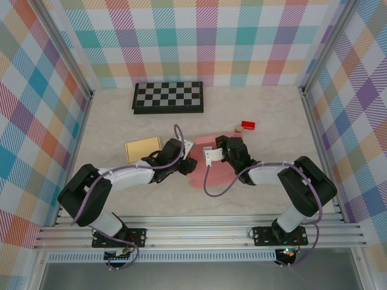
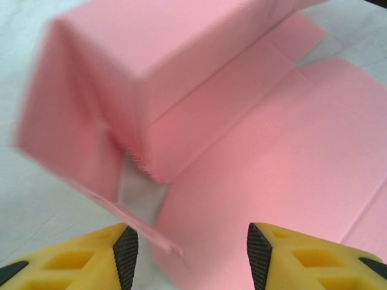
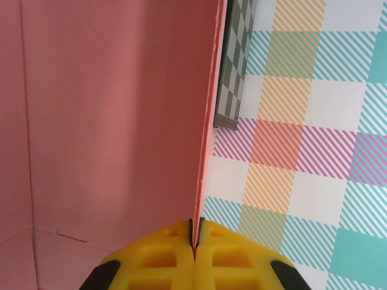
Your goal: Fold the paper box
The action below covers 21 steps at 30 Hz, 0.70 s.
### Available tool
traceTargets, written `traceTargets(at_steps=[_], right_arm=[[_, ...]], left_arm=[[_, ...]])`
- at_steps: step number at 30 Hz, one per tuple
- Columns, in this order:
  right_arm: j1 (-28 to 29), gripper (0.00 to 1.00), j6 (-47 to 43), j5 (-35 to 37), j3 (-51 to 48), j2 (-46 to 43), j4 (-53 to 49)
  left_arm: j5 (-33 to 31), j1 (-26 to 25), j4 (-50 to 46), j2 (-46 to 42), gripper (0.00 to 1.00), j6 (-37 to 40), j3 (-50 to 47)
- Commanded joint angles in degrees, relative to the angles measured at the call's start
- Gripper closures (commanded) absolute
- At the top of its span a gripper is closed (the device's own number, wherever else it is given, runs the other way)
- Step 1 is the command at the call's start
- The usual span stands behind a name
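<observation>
Right fingers (image 3: 163, 257) pinch a wall of the half-folded paper box (image 3: 109, 121).

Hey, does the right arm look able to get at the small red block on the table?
Probably not yet: the jaws of the right arm are shut on a raised panel of the pink paper box, so it must let go first. The small red block lies nearby, uncovered.

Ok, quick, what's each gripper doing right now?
Left gripper: jaws open, holding nothing.
Right gripper: jaws shut on a wall of the pink paper box.
</observation>
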Motion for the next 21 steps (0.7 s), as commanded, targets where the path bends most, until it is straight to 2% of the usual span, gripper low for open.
traceTargets(at_steps=[1, 5, 8, 11, 15, 18, 21], right_arm=[[-0.54, 1.00, -2.11, -2.62, -2.55, 2.47, -6.10], [-0.76, 1.00, -1.96, -2.87, -2.83, 2.50, -6.16], [-0.90, 1.00, -2.10, -3.00, -2.88, 2.73, -5.93], [-0.85, 1.00, -2.52, -3.39, -3.00, 2.70, -5.72], [-0.85, 1.00, -3.44, -3.31, -3.48, 3.05, -3.48], [-0.85, 1.00, -3.71, -3.30, -3.53, 2.87, -3.48], [-0.85, 1.00, -4.27, -3.39, -3.68, 2.74, -3.35]], left_arm=[[4.57, 3.37, -0.77, -6.73, 0.46, -0.31, -2.30], [8.55, 5.87, 2.03, -16.97, 0.40, -0.67, -6.72], [4.96, 7.49, 1.62, -21.81, 0.38, -1.07, -9.44], [-1.43, 8.96, -0.98, -18.90, 0.40, -1.39, -9.09], [-2.56, 9.01, -1.02, -11.13, 0.43, -1.48, -6.65], [-4.30, 10.06, 0.36, -9.07, 0.43, -1.27, -6.56], [-1.85, 11.85, 1.41, -7.58, 0.42, -0.82, -5.88]])
